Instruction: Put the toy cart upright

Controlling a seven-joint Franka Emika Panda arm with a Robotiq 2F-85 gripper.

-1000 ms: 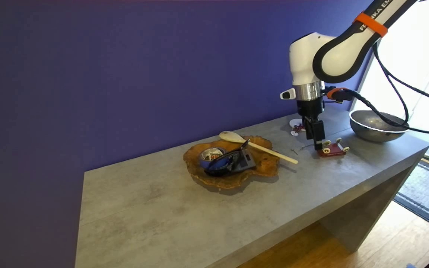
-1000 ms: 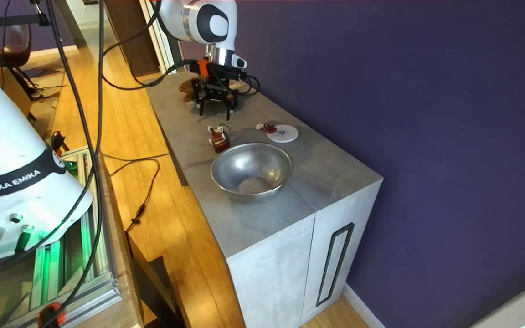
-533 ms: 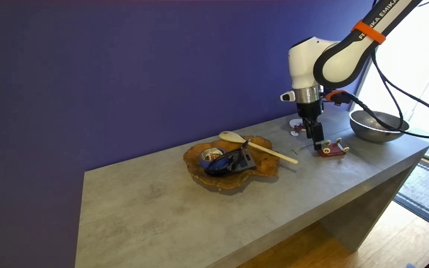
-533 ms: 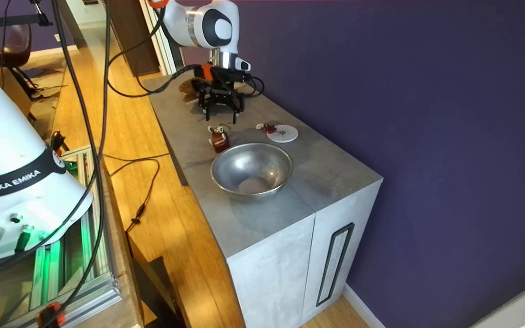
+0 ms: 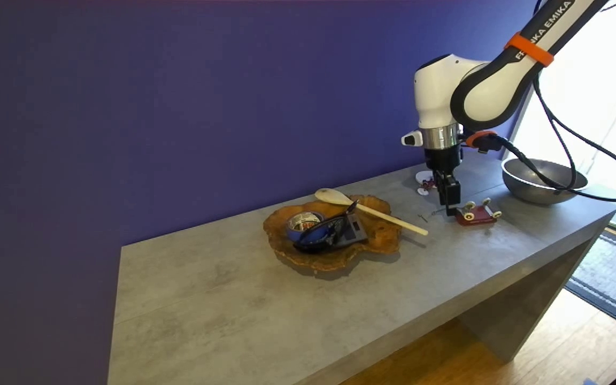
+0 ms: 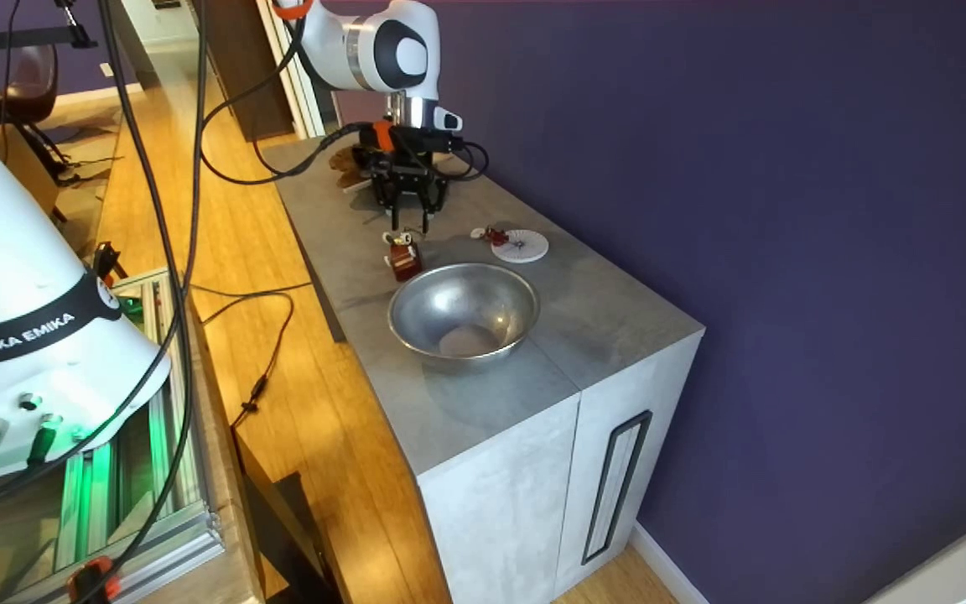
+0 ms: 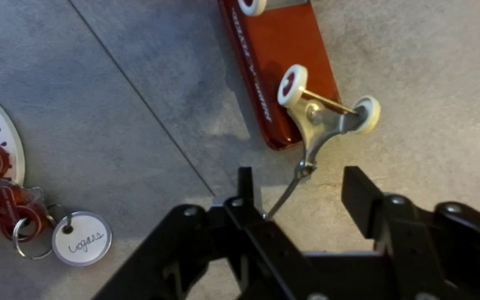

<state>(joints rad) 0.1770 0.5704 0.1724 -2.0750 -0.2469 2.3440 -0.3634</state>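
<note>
The toy cart (image 5: 480,216) is red with white wheels. It lies upside down on the grey table, wheels up, and also shows in an exterior view (image 6: 406,267) beside the metal bowl. In the wrist view the cart (image 7: 292,43) points away, with its thin metal handle (image 7: 285,196) reaching back toward my jaws. My gripper (image 7: 299,185) is partly open, fingers pointing down. The handle lies between the fingers, nearer the left one, whose arm hides its far end. In both exterior views the gripper (image 5: 450,211) (image 6: 410,226) is low at the cart's handle end.
The metal bowl (image 6: 424,348) stands just beyond the cart. A white round dish (image 6: 533,246) with a small red bicycle keyring (image 7: 6,204) lies near the purple wall. A wooden tray (image 5: 329,263) holds blue tape (image 5: 302,227), dark items and a wooden spoon (image 5: 375,213).
My gripper has come down a little toward the cart's handle, and its fingers have moved closer together. The cart has not moved.
</note>
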